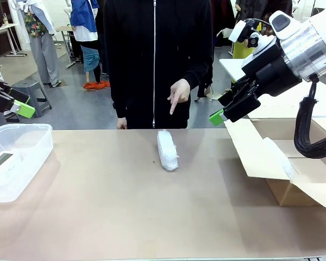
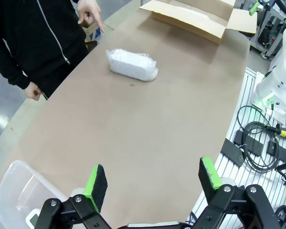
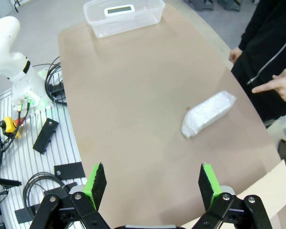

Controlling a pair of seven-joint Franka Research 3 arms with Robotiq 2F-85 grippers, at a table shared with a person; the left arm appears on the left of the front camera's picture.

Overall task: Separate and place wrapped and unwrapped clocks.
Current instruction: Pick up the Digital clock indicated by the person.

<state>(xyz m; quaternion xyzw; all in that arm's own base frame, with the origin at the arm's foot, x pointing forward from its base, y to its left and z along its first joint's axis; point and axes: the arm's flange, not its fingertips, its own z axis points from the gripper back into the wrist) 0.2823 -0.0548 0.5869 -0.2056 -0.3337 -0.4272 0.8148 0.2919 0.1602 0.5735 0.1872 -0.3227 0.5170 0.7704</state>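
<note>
The left gripper [image 2: 152, 183] hangs with its jaws spread wide and nothing between the green pads [image 2: 93, 183]. The right gripper [image 3: 152, 183] is likewise wide open and empty, its white arm [image 1: 309, 43] reaching in from the right with the wrist tilted downward. Beyond both grippers, the person's pointing hand [image 1: 179, 92] aims its index finger down, and the other hand [image 1: 121, 124] hangs low, loosely curled.
</note>
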